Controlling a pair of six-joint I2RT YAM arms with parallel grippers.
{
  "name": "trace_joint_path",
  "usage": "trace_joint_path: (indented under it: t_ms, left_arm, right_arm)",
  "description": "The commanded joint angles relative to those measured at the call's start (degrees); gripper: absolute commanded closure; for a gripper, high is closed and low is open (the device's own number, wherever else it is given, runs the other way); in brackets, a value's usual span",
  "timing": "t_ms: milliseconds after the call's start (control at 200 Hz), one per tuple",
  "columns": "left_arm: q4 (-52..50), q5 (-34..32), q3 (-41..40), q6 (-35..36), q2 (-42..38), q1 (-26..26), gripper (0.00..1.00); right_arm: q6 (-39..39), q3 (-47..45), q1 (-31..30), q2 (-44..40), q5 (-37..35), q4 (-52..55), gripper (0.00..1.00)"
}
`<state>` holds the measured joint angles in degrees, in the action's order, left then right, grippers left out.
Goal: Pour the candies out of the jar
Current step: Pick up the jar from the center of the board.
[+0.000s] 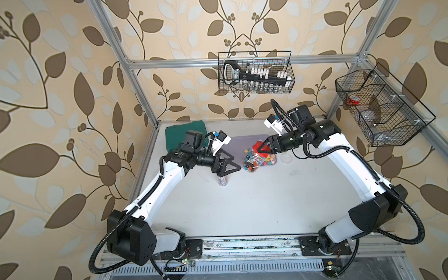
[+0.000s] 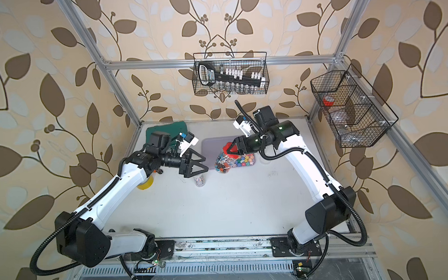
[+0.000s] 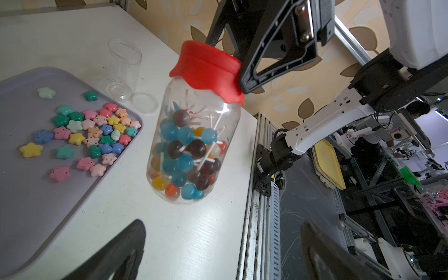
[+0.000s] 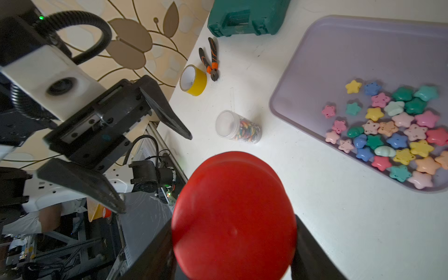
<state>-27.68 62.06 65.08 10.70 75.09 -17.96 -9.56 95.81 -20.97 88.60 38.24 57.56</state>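
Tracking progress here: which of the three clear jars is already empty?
The small open jar standing by the tray, its clear lid lying beside it. The red-lidded jar holds lollipops; the capped small jar holds rainbow sweets.

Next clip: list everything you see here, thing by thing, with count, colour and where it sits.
lollipop jar: one, clear, held up by right tool
red lid: one, red, on lollipop jar
lollipops: many, multicoloured, inside lollipop jar
star candies: many, pastel, loose on tray
tray: one, lilac, on table
empty jar: one, clear, lid off, beside tray
small jar: one, clear, holds rainbow candies, near left tool
tape roll: one, yellow, table edge
pliers: one, orange-black, beside tape roll
case: one, green, table corner
wire baskets: two, black, hung on frame
left tool: open, empty
right tool: closed on red lid
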Motion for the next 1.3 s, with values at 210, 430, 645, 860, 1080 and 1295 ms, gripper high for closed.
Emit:
trace_joint_path:
  t_ms: [210,430,645,860,1080,1295]
  left_arm:
    - [6.28,6.38,2.2,-0.05,4.16,-0.04,0.01]
    - [9.58,9.06,2.34,-2.88,5.98,-0.74,0.01]
    - [10.45,9.47,2.62,-3.48,6.47,-2.75,0.01]
    - [10.35,11.04,2.6,-3.39,5.89,-3.92,0.07]
    - [8.65,11.31,2.77,-2.72,5.15,-4.02,0.19]
    - [8.25,11.94,2.69,-2.87,4.98,-4.02,0.26]
  right_arm:
    - [-2.12,1.55,0.26,-2.68,11.91,-3.37,0.73]
    - [-4.05,0.17,0.24,-2.76,15.12,-6.44,0.74]
    - [-5.2,-0.71,0.12,-2.64,16.23,-8.12,0.74]
    - [-5.75,-1.15,0.08,-2.62,16.23,-9.05,0.74]
    - [-6.42,-2.33,0.12,-2.99,16.36,-10.42,0.74]
    - [-6.83,-2.82,0.08,-3.04,16.34,-11.07,0.74]
